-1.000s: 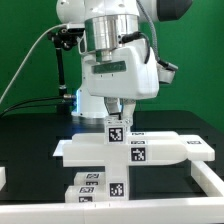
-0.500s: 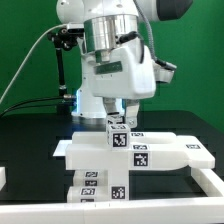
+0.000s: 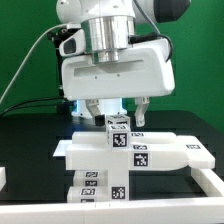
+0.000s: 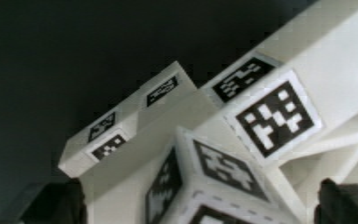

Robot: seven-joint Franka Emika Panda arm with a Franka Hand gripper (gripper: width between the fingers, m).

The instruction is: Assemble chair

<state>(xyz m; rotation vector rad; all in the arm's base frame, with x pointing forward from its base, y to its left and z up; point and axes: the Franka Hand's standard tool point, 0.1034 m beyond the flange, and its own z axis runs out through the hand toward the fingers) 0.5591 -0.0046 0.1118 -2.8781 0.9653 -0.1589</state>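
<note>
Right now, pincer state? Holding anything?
Pincer: open, fingers either side of the chair part's top block, holding nothing.

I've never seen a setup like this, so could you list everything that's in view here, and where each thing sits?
Matte white blocky plastic chair parts with black-and-white square tags: several, some fitted together in a cross shape; white; middle of the black table, below the claw.
Small tagged upright white block: one; white; on top of the cross, between the claw's fingers but not gripped.
Black table top: one; black; under everything.
White raised border: one; white; along the table edge at the exterior view's right.
Green backdrop: one; green; behind the scene.
Black cables: two; black; at the exterior view's left, leading to the arm.
Glossy white robot arm: one; white; above the parts.
Claw: one; open around the small block.
</note>
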